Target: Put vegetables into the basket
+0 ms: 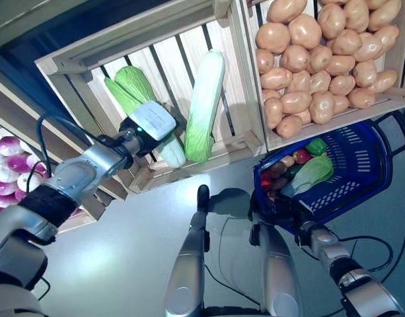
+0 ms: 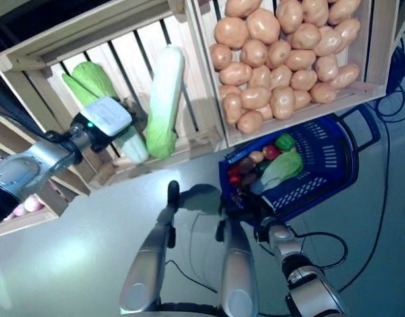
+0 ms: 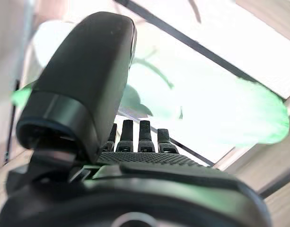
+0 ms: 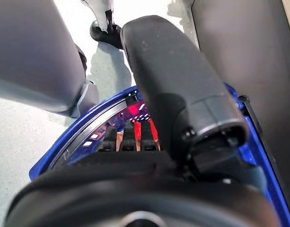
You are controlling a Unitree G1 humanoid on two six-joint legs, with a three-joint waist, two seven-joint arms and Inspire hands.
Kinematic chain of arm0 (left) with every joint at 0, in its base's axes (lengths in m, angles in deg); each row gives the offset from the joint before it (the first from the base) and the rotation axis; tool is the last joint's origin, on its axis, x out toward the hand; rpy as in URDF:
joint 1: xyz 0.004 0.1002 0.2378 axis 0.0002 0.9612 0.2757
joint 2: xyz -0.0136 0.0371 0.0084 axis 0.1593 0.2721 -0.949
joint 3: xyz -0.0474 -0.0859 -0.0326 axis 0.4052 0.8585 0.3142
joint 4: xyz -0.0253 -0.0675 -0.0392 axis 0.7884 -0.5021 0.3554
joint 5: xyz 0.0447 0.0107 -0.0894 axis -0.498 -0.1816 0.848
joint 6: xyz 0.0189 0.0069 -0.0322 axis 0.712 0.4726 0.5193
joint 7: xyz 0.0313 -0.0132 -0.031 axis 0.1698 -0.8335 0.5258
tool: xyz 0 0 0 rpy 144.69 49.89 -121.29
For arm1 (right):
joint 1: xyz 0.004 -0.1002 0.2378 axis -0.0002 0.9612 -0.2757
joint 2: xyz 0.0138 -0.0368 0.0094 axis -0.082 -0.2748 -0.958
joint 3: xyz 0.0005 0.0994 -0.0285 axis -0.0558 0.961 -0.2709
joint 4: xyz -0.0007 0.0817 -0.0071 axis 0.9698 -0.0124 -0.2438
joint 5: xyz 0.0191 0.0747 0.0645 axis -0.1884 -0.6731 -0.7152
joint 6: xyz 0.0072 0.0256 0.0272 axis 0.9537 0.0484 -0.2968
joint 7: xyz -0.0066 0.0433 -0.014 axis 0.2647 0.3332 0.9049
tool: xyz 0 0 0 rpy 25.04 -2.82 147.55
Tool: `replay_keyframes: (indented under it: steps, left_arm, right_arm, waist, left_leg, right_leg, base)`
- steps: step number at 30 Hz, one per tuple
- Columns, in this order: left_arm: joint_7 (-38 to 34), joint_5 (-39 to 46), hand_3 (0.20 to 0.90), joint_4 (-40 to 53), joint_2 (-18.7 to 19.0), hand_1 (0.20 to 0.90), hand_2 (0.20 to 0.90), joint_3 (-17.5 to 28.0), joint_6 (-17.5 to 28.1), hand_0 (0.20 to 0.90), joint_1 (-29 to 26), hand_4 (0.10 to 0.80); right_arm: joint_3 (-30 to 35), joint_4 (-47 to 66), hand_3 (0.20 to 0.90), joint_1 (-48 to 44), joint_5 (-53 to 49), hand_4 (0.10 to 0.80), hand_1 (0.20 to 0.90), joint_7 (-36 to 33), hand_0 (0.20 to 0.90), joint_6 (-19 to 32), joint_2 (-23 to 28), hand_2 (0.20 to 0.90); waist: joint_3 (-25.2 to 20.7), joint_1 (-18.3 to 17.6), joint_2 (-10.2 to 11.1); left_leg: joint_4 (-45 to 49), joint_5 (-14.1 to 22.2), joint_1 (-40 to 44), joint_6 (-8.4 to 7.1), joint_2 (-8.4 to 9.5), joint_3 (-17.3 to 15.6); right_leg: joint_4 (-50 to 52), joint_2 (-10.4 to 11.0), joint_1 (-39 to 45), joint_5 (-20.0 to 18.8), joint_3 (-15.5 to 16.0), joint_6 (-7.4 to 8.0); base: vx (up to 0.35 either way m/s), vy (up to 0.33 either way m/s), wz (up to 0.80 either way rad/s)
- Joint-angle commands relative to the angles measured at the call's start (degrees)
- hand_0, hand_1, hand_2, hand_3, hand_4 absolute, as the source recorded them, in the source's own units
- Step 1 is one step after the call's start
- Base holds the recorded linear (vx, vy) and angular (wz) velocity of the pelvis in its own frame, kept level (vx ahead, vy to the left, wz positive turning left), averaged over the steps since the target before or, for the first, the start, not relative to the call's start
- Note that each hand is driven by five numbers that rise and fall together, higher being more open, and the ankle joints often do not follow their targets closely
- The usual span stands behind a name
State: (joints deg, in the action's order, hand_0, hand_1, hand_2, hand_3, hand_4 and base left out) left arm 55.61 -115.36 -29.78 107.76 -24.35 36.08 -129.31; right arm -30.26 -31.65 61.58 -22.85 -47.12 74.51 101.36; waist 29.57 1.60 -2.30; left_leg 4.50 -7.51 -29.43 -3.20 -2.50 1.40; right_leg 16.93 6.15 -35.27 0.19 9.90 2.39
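- Basket [image 1: 361,165], at about 4 o'clock in the head views, already holds several vegetables, a leafy cabbage among them.
- Right hand [image 4: 182,109] has its fingers straight at the basket rim.
- Left hand [image 1: 146,129] reaches the cabbage [image 1: 133,89] in the crate [image 1: 90,53] at 10 o'clock; fingers look fairly straight, not yet gripping.
- A second cabbage [image 1: 205,105] waits beside.

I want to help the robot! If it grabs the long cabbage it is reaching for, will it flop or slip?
The cabbage is long and leafy, so its green top would probably bend a little. Its white stalk end looks smooth, so it might slip in the left hand. It leans in the slatted crate, so it could tip sideways when nudged.
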Motion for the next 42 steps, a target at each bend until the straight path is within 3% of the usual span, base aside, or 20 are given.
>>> replay_keyframes:
  steps: [1, 9, 17, 20, 28, 29, 30, 31, 38, 42]
  left_arm:
    - [-14.62, -3.37, 0.9, -2.29, 1.63, 0.9, 0.9, 3.43, -4.07, 0.9, 0.24, 0.8]
    - [-28.48, -8.86, 0.9, -18.0, -6.88, 0.9, 0.9, 0.12, -8.13, 0.9, 0.15, 0.8]
    - [-31.13, -11.68, 0.9, -23.77, -9.32, 0.9, 0.9, -1.08, -8.8, 0.9, -0.65, 0.8]
    - [-30.99, -16.48, 0.9, -24.83, -9.38, 0.9, 0.9, -1.88, -7.75, 0.9, -0.91, 0.8]
    - [-30.31, -17.55, 0.9, -25.04, -9.5, 0.9, 0.9, -3.64, -8.35, 0.9, -2.05, 0.8]
    - [-30.17, -17.61, 0.764, -25.04, -9.51, 0.764, 0.764, -3.74, -8.41, 0.764, -2.17, 0.709]
    - [-30.17, -17.61, 0.764, -25.04, -9.51, 0.764, 0.764, -3.74, -8.41, 0.764, -2.17, 0.709]
    - [-30.21, -15.73, 0.3, -25.82, -9.64, 0.3, 0.3, -4.34, -9.16, 0.3, -3.56, 0.4]
    - [-30.23, -16.94, 0.3, -24.03, -8.98, 0.3, 0.3, -4.05, -7.01, 0.3, -3.27, 0.4]
    - [-34.76, -8.9, 0.3, -21.99, -7.77, 0.3, 0.3, -2.85, -8.5, 0.3, -2.22, 0.4]
  right_arm:
    - [0.03, 3.89, 0.9, 1.72, -2.54, 0.8, 0.9, -2.07, 0.9, 0.94, 1.57, 0.9]
    - [-1.46, 8.53, 0.9, -1.08, -3.53, 0.8, 0.9, -3.76, 0.9, -3.19, 2.45, 0.9]
    - [-2.27, 12.09, 0.9, -2.26, -2.89, 0.8, 0.9, -4.42, 0.9, -5.5, 3.57, 0.9]
    - [-2.15, 12.65, 0.9, -2.7, -3.18, 0.8, 0.9, -4.2, 0.9, -5.97, 4.29, 0.9]
    - [-2.64, 14.17, 0.9, -3.57, -3.95, 0.8, 0.9, -4.0, 0.9, -6.29, 5.47, 0.9]
    - [-2.67, 14.28, 0.9, -3.63, -3.96, 0.8, 0.9, -4.01, 0.9, -6.35, 5.51, 0.9]
    - [-2.67, 14.28, 0.9, -3.63, -3.96, 0.8, 0.9, -4.01, 0.9, -6.35, 5.51, 0.9]
    - [-3.02, 15.04, 0.9, -4.15, -4.48, 0.8, 0.9, -4.2, 0.9, -6.75, 6.26, 0.9]
    - [-2.62, 15.39, 0.9, -3.54, -4.46, 0.8, 0.9, -4.65, 0.9, -7.33, 6.24, 0.9]
    - [-2.91, 14.37, 0.9, -2.89, -3.32, 0.8, 0.9, -4.34, 0.9, -6.63, 6.08, 0.9]
  waist:
    - [0.22, -0.28, 2.1]
    - [0.22, -1.91, 3.55]
    - [0.22, -3.46, 4.36]
    - [0.22, -3.85, 4.35]
    - [0.22, -4.34, 4.36]
    - [0.22, -4.35, 4.37]
    - [0.22, -4.35, 4.37]
    - [0.22, -4.64, 4.67]
    - [0.22, -4.46, 4.89]
    - [0.22, -3.95, 4.63]
  left_leg:
    - [7.21, 2.97, -5.77, 0.13, 2.71, -1.04]
    - [8.26, 2.39, -9.65, -0.26, 1.97, -1.41]
    - [7.97, 1.68, -11.65, -1.03, 1.15, -1.64]
    - [7.94, 1.55, -12.43, -1.26, 1.05, -1.58]
    - [7.84, 1.26, -13.67, -1.45, 0.9, -1.5]
    - [7.82, 1.25, -13.72, -1.46, 0.88, -1.52]
    - [7.82, 1.25, -13.72, -1.46, 0.88, -1.52]
    - [7.55, 1.06, -14.05, -1.58, 0.82, -1.56]
    - [6.38, 1.12, -12.09, -1.57, 0.92, -1.58]
    - [4.28, 1.14, -7.49, -1.45, 1.24, -1.74]
  right_leg:
    - [-4.14, 0.27, 2.64, -3.54, -1.51, 2.04]
    - [-2.03, -0.94, -2.13, -3.51, -2.59, 1.93]
    - [-2.27, -1.69, -4.51, -3.94, -3.59, 1.97]
    - [-2.17, -1.85, -5.42, -3.98, -3.78, 1.97]
    - [-2.45, -1.89, -6.64, -4.21, -3.89, 1.96]
    - [-2.49, -1.89, -6.69, -4.23, -3.88, 1.97]
    - [-2.49, -1.89, -6.69, -4.23, -3.88, 1.97]
    - [-2.78, -2.11, -7.11, -4.38, -3.94, 1.92]
    - [-3.7, -2.15, -5.13, -4.39, -3.6, 1.89]
    - [-5.42, -1.59, -0.39, -4.45, -3.09, 2.08]
  base:
    - [-0.033, 0.019, 0.01]
    - [-0.031, 0.024, 0.01]
    - [-0.012, 0.014, -0.02]
    - [0.0, 0.0, 0.0]
    - [-0.009, 0.01, 0.02]
    - [0.0, 0.0, 0.0]
    - [-0.042, 0.021, -0.01]
    - [-0.044, 0.018, 0.0]
    - [-0.006, -0.002, -0.02]
    - [0.004, -0.019, -0.12]
